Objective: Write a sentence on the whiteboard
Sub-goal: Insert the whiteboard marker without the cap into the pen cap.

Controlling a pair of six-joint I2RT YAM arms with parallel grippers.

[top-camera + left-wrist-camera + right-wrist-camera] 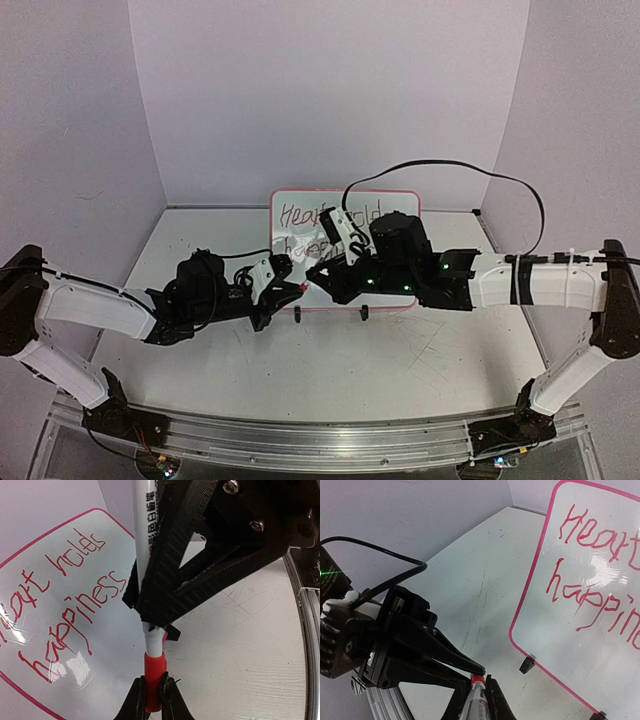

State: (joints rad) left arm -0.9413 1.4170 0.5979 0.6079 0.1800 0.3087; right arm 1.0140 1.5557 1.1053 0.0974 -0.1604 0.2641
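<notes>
The whiteboard (pixel 300 232) stands at the back centre on two black clip feet (pixel 297 315), with red words "Heart holds happiness" on it. It also shows in the left wrist view (pixel 65 610) and the right wrist view (pixel 600 605). My right gripper (pixel 320 272) is shut on the white marker (pixel 476 702) in front of the board's lower left corner. My left gripper (pixel 290 292) is shut on the marker's red cap (pixel 154 677). The marker's white neck enters the cap. In the left wrist view the marker body (pixel 145 540) runs up into the right gripper's fingers (pixel 200 565).
A black cable (pixel 450 165) loops from the right arm over the board's top. An aluminium rail (pixel 300 440) runs along the near edge. Grey walls close the back and sides. The table (pixel 430 360) is scuffed white.
</notes>
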